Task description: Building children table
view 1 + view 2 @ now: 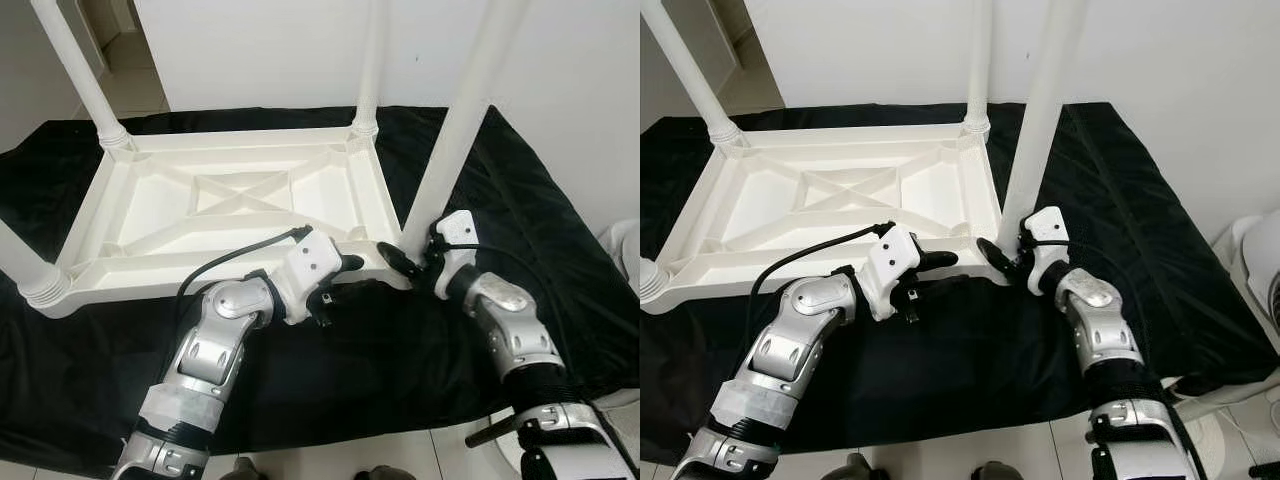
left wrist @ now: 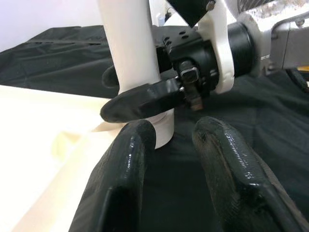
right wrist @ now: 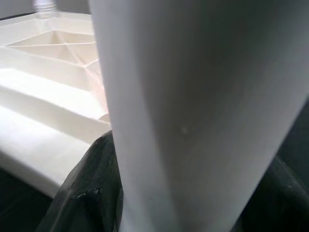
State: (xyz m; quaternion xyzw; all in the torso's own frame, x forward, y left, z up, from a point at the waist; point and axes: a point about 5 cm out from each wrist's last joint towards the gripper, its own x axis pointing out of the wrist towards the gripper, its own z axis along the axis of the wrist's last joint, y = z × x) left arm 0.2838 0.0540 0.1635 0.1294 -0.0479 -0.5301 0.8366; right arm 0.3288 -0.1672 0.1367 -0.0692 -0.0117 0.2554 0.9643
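Two arms reach forward: right claw [image 1: 410,262] pinching the table leg [image 1: 455,130], left claw [image 1: 345,275] spread beside it.

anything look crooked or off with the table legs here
Yes. The leg held by the right gripper at the near right corner of the upturned tabletop leans, while the far right leg stands upright in its socket. It looks not fully seated. The left gripper hovers open beside it.

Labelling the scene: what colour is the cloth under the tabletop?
Black, plain; the cloth shows best in the left eye view.
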